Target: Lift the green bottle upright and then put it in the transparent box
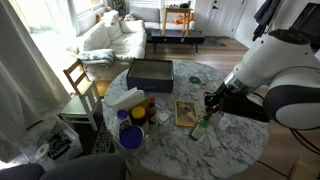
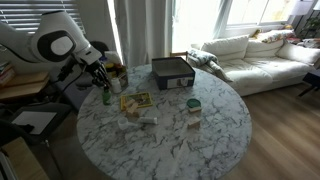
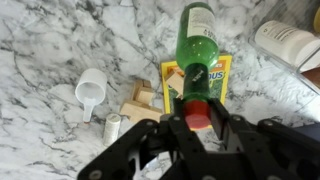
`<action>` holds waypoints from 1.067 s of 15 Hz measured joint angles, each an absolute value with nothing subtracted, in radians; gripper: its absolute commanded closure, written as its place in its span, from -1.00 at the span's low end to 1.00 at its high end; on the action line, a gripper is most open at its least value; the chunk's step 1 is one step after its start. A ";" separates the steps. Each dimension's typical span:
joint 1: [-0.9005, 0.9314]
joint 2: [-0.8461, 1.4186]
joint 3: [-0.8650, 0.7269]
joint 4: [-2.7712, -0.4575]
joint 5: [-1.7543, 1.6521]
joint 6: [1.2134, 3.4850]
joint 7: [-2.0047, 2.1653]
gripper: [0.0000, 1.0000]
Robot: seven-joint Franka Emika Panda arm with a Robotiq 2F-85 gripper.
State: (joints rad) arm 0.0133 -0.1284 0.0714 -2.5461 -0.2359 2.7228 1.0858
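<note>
My gripper (image 3: pixel 198 112) is shut on the red-capped neck of the green bottle (image 3: pixel 198 40). In both exterior views the green bottle (image 1: pixel 203 125) (image 2: pixel 107 96) hangs cap-up, roughly upright and slightly tilted, with its base at or just above the marble table (image 1: pixel 230 150). The gripper (image 1: pixel 210 106) (image 2: pixel 103 82) is right above it. The bottle is next to the yellow-framed picture card (image 1: pixel 186 112) (image 3: pixel 222 72). The box (image 1: pixel 150 72) (image 2: pixel 172 72), dark-looking with low walls, stands at the far side of the table, well away from the bottle.
A white cup (image 3: pixel 90 92), wooden blocks (image 3: pixel 140 100) and a white bottle (image 3: pixel 285 40) lie near the card. A blue bowl (image 1: pixel 130 136), a dark brown bottle (image 1: pixel 150 106) and a white tissue pack (image 1: pixel 125 98) crowd the table edge. A small green-topped item (image 2: pixel 193 105) sits mid-table.
</note>
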 measured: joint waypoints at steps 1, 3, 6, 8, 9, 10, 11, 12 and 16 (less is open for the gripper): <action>-0.001 -0.134 0.085 -2.546 -0.306 2.723 1.120 0.84; -0.026 -0.141 0.108 -2.547 -0.428 2.719 1.174 0.84; -0.039 -0.140 0.123 -2.550 -0.573 2.702 1.223 0.84; -0.039 -0.138 0.130 -2.557 -0.640 2.691 1.234 0.84; -0.039 -0.138 0.133 -2.563 -0.671 2.691 1.241 0.84; -0.039 -0.138 0.135 -2.568 -0.701 2.691 1.252 0.84; -0.039 -0.138 0.137 -2.572 -0.723 2.691 1.258 0.84; -0.039 -0.136 0.139 -2.574 -0.740 2.691 1.261 0.84; -0.039 -0.129 0.145 -2.574 -0.779 2.691 1.271 -0.28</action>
State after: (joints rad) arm -0.0388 -0.1286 0.1448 -2.5742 -0.7792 2.6907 1.2708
